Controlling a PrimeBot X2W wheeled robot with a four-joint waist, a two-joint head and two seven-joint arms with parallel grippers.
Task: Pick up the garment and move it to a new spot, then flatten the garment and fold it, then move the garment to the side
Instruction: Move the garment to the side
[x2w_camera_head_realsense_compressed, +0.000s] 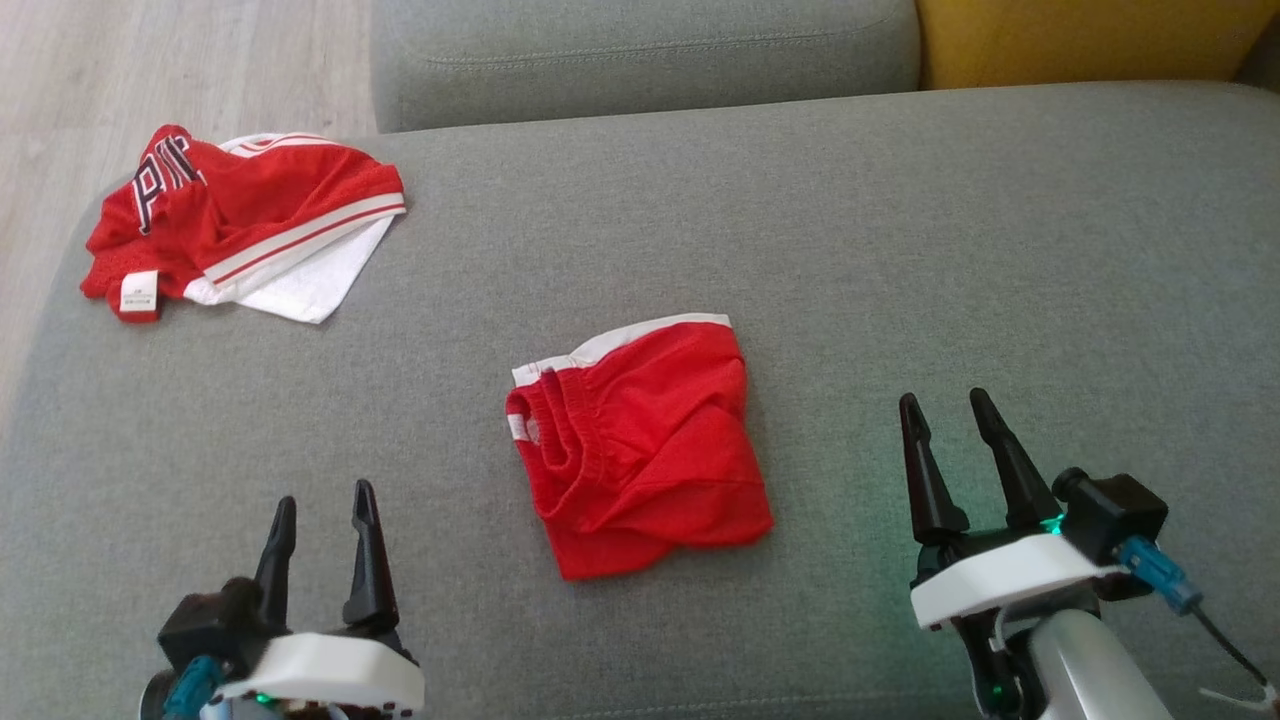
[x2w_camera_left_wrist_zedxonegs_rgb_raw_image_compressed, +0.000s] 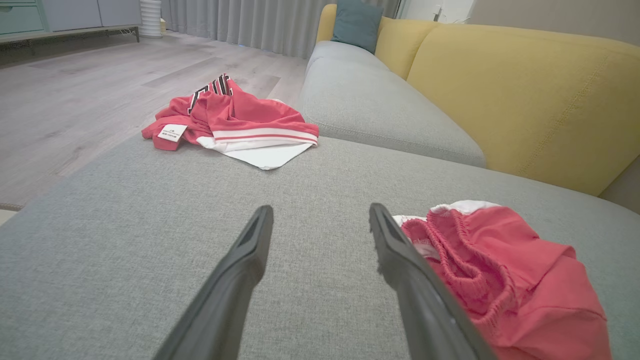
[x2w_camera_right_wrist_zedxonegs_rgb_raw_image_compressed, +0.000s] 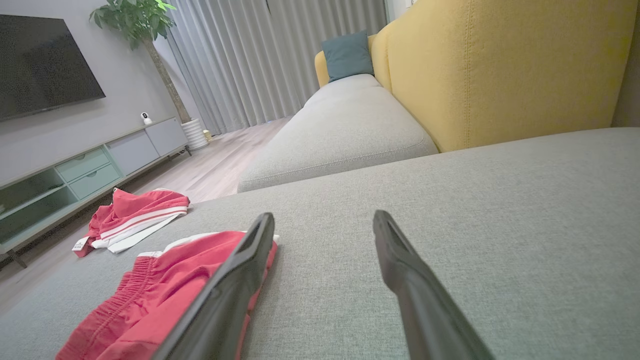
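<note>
Head view: jersey (x2w_camera_head_realsense_compressed: 240, 215) crumpled at ten o'clock on the grey sofa seat (x2w_camera_head_realsense_compressed: 900, 250); left gripper (x2w_camera_head_realsense_compressed: 325, 493) and right gripper (x2w_camera_head_realsense_compressed: 944, 395) spread wide, empty. Left wrist view: jersey at ten, red shorts (x2w_camera_left_wrist_zedxonegs_rgb_raw_image_compressed: 500, 280) at four. Right wrist view: jersey at nine.

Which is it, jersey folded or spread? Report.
Neither: the jersey lies crumpled in a heap on the sofa, lettering bunched, white fabric sticking out beneath.

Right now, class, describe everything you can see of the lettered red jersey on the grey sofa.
The jersey is red mesh-like fabric with a white sleeve, red-and-white striped trim, black white-edged lettering and a white label. It lies crumpled near the far left corner of the grey seat cushion, touching only that.
</note>
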